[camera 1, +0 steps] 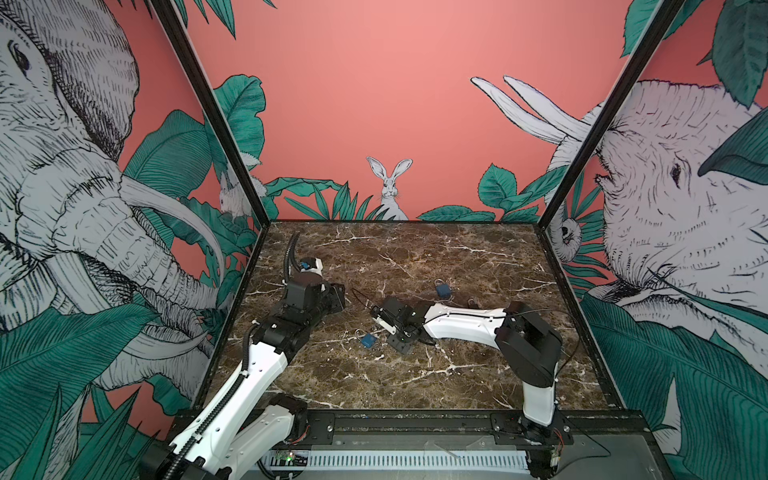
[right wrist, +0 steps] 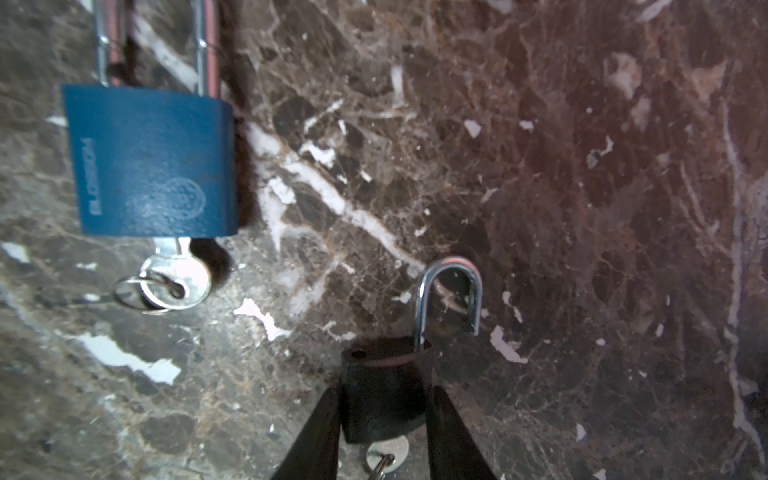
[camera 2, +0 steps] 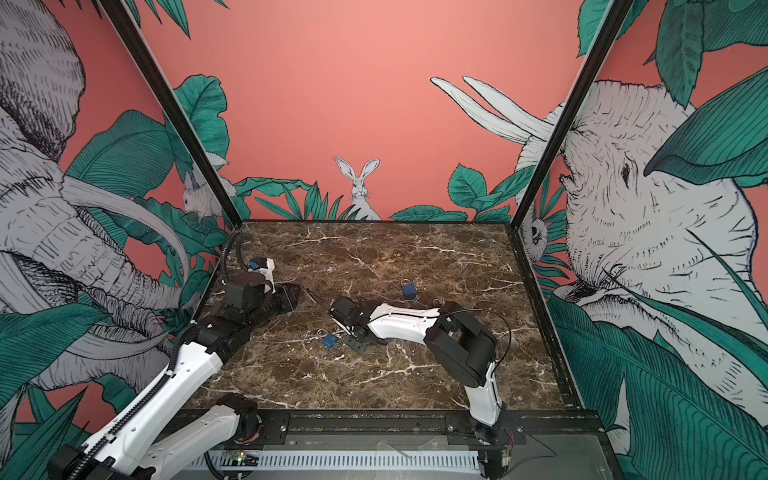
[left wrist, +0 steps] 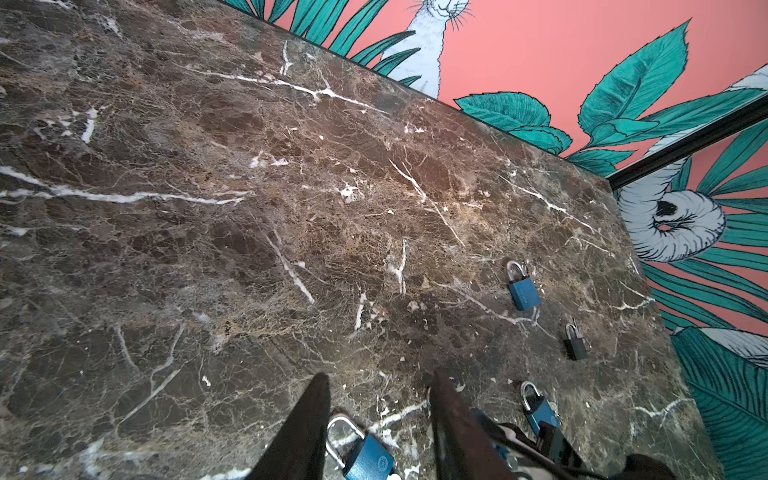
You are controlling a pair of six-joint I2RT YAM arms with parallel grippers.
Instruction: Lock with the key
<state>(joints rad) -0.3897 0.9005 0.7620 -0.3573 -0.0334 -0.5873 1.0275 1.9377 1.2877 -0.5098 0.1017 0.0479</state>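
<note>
In both top views the right gripper [camera 1: 400, 343] [camera 2: 357, 341] is low over the marble table [camera 1: 457, 374] near its centre. A blue padlock [camera 1: 368, 340] lies just beside it at nine o'clock, and the left gripper [camera 1: 338, 297] is apart from it at ten o'clock. The left wrist view shows the left gripper [left wrist: 380, 376] with jaws apart, clamping nothing. The right wrist view shows the right gripper [right wrist: 386, 390] part open around the body of the black padlock [right wrist: 384, 370], with the shackle [right wrist: 453, 262] open and the key [right wrist: 388, 455] at its base.

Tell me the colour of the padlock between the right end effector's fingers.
Black padlock, silver shackle; shows best in the right wrist view.
</note>
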